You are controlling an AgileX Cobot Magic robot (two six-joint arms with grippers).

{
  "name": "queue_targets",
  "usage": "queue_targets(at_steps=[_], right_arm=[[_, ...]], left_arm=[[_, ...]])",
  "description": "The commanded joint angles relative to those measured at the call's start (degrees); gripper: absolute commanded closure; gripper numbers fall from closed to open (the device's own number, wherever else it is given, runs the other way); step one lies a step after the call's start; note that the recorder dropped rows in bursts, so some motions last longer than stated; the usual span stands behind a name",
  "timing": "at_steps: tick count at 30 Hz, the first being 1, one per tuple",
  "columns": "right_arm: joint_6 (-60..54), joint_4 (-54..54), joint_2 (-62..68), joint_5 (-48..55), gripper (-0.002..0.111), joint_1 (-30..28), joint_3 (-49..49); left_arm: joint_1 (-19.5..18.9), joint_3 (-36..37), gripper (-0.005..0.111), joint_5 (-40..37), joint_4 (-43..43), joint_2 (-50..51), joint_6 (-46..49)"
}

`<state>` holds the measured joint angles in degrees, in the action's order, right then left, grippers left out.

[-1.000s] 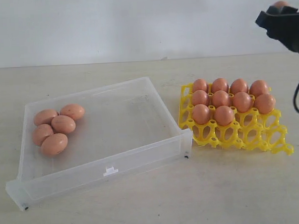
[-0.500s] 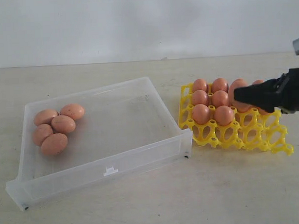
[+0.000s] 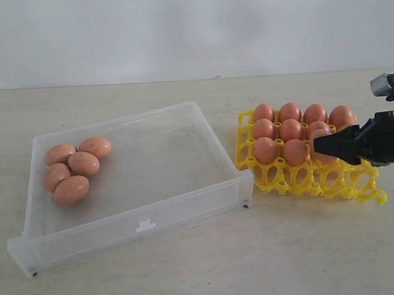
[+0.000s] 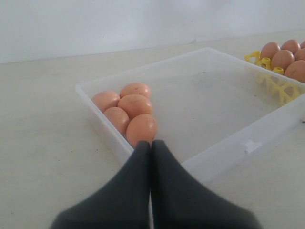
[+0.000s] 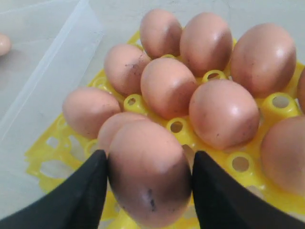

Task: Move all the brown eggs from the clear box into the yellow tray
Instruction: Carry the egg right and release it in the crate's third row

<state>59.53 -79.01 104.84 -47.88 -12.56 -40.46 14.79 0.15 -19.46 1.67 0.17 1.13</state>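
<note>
My right gripper (image 3: 325, 146) is shut on a brown egg (image 5: 148, 174), one black finger on each side of it. It holds the egg low over the yellow tray (image 3: 356, 186), by the third row's empty cups, next to several eggs (image 3: 291, 129) seated in the tray's far rows. Several more brown eggs (image 3: 83, 163) lie bunched in the far left corner of the clear box (image 3: 186, 207). My left gripper (image 4: 151, 145) is shut and empty. It hovers in front of the box, well short of that bunch of eggs (image 4: 135, 106), and is out of the exterior view.
The box stands left of the tray, their near corners almost touching. A small white tab (image 3: 145, 225) sits on the box's front wall. Bare tabletop (image 3: 254, 262) lies in front of both, with a white wall behind.
My right gripper came down from the upper right corner with the egg to the tray, then sank a little lower over the third row. The left gripper and box eggs stayed put.
</note>
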Motion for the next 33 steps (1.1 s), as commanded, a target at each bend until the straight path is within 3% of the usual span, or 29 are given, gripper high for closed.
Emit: queue_targets(at_steps=[1,7,14,17,25,28,31,33], right_arm=[[-3.0,3.6,-0.1,0.0,0.109,0.5,0.0],[-6.0,5.5,-0.1,0.0,0.102,0.5,0.0],[-6.1,5.5,-0.1,-0.6,0.057,0.5,0.0],[-6.1,6.0,-0.1,-0.7,0.045,0.5,0.0],[-5.9,8.0,-0.1,-1.1,0.045,0.5,0.0],[-4.5,8.0,-0.2,-7.2,0.045,0.5,0.0],[-3.3,9.5,-0.2,-18.6,0.055,1.3,-0.2],[-3.4,13.9,-0.2,-22.1,0.070,3.8,-0.2]], left_arm=[[0.0,-0.1,0.111,0.1,0.4,-0.2,0.0],[0.0,-0.1,0.111,0.1,0.4,-0.2,0.0],[0.0,-0.1,0.111,0.1,0.4,-0.2,0.0],[0.0,-0.1,0.111,0.1,0.4,-0.2,0.0],[0.0,-0.1,0.111,0.1,0.4,-0.2,0.0],[0.0,-0.1,0.111,0.1,0.4,-0.2,0.0],[0.0,-0.1,0.111,0.1,0.4,-0.2,0.0],[0.0,-0.1,0.111,0.1,0.4,-0.2,0.0]])
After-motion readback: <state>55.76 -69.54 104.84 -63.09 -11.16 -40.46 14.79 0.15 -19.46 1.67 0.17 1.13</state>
